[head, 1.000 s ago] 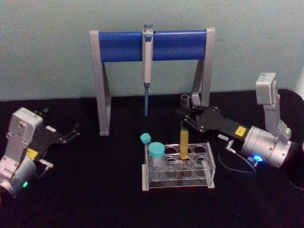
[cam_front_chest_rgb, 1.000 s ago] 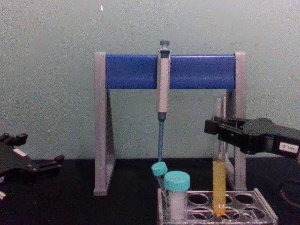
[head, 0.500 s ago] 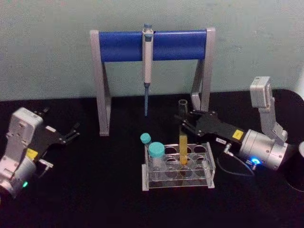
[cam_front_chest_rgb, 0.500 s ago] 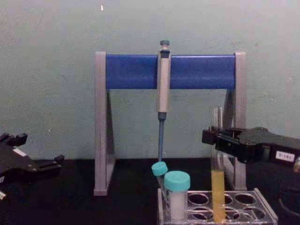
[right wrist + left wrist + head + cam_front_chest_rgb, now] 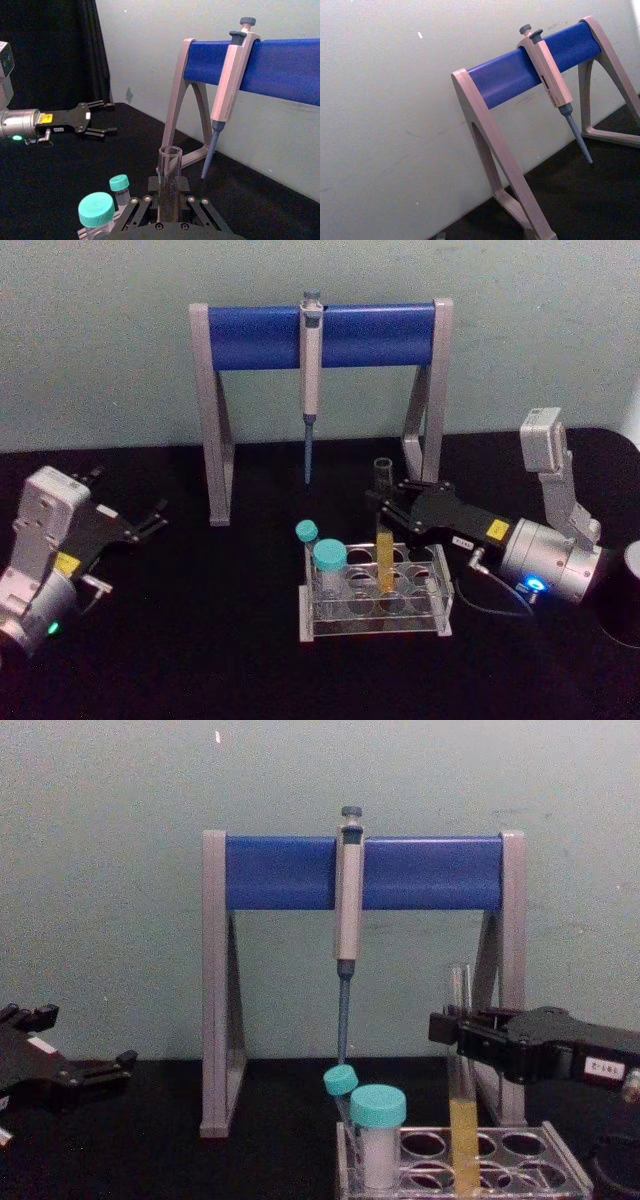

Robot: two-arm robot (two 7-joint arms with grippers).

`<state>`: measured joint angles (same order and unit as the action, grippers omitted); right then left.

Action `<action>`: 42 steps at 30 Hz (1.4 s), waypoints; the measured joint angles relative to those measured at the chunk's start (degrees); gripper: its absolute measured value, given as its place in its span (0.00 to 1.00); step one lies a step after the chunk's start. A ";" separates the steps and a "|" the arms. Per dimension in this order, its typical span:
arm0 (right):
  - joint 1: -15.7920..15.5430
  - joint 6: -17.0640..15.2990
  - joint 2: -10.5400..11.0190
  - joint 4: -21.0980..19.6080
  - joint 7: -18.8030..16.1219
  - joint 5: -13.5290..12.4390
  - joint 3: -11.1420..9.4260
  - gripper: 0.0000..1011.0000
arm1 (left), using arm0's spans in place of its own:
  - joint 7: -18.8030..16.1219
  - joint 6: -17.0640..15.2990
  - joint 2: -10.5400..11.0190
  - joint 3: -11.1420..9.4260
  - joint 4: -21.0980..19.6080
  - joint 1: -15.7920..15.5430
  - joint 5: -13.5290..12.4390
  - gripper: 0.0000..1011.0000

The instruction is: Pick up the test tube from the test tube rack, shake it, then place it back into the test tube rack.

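1. Clamping the test tube (image 5: 384, 540) just below its open mouth, the right gripper (image 5: 383, 502) has its fingers closed on the glass. In the right wrist view the rim stands up between the jaws.
2. Over the last second this gripper has come down, and the tube has sunk with it, staying upright. A second ago its yellow base was already below the top of the test tube rack (image 5: 372, 628). Now the lower part sits deeper inside a hole, to the right of the teal-capped tubes (image 5: 328, 558). I cannot tell which row.
3. This reads as the return step, so the task looks nearly finished. What is left is for the tube to bottom out, the fingers to let go, and the arm to back away without tipping the glass.
4. The capped tubes stand near the descending tube but apart from it, and have not shifted.
5. Behind the rack, the pipette (image 5: 310, 370) hangs on its stand (image 5: 260, 335) as before.
6. Well off to the left, the left gripper (image 5: 104, 118) rests parked with its fingers spread, unmoved.
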<state>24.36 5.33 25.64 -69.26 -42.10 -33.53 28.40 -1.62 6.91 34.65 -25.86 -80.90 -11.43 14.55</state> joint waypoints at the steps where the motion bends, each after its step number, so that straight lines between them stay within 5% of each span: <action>1: 0.01 -0.05 -0.02 0.06 -0.02 0.00 0.03 0.23 | 0.00 0.00 0.00 0.00 0.00 0.00 0.00 0.99; 42: 0.31 -0.66 -0.08 0.63 -0.11 0.11 0.31 0.23 | 0.00 0.00 0.00 0.00 0.00 0.00 0.00 0.99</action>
<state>24.67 4.67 25.55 -68.63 -42.21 -33.42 28.71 -1.62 6.91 34.65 -25.86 -80.90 -11.43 14.55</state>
